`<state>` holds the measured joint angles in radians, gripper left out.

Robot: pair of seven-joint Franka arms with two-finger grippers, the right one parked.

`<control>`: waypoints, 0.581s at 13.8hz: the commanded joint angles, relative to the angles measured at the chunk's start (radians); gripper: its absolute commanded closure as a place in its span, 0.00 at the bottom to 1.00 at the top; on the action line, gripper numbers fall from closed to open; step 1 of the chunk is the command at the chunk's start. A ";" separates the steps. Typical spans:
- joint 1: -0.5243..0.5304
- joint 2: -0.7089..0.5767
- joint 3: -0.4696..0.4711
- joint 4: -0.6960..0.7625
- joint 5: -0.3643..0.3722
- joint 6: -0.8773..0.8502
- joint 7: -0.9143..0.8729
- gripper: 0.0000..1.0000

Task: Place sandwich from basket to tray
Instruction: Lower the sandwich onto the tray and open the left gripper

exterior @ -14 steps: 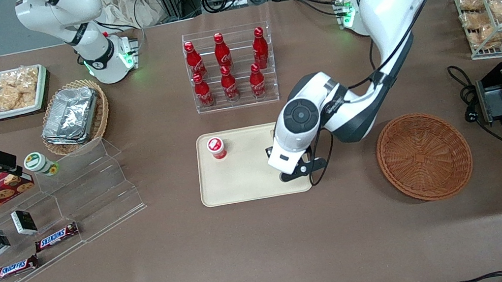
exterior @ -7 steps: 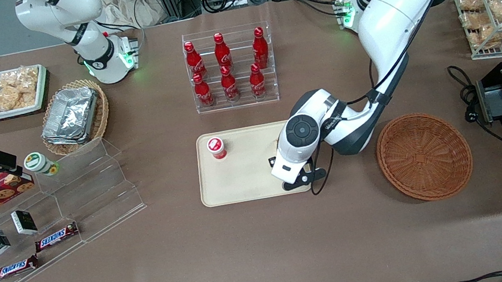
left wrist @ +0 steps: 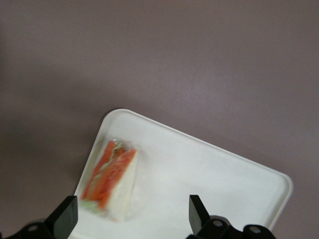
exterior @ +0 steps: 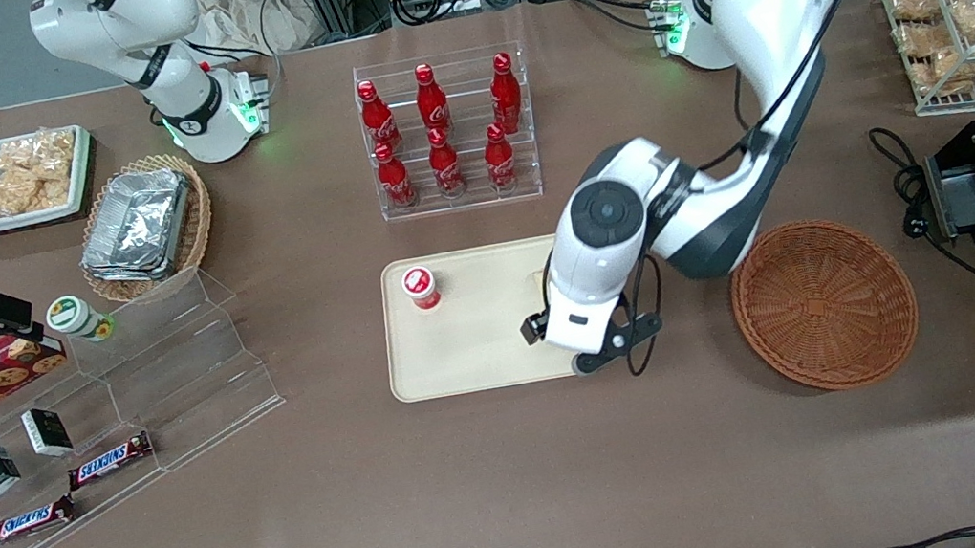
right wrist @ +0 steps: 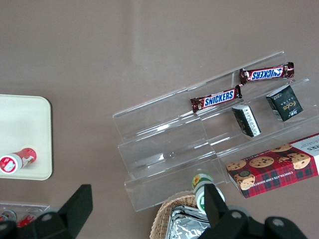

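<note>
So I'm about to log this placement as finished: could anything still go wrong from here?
One small risk. The sandwich lies close to a corner of the tray, near the rim, so a bump could push it over. The gripper hangs open directly above, well clear of the sandwich, so a sideways exit wouldn't clip it. The round basket is empty.
</note>
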<state>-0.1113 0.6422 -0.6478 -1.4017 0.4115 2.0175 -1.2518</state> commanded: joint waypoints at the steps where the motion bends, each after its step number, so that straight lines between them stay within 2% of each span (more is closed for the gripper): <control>1: 0.067 -0.152 -0.003 -0.034 -0.003 -0.086 -0.031 0.00; 5: 0.189 -0.274 -0.004 -0.039 -0.078 -0.192 0.087 0.00; 8: 0.315 -0.332 -0.004 -0.039 -0.193 -0.238 0.305 0.00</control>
<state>0.1253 0.3650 -0.6444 -1.4071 0.2793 1.8003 -1.0576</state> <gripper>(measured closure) 0.000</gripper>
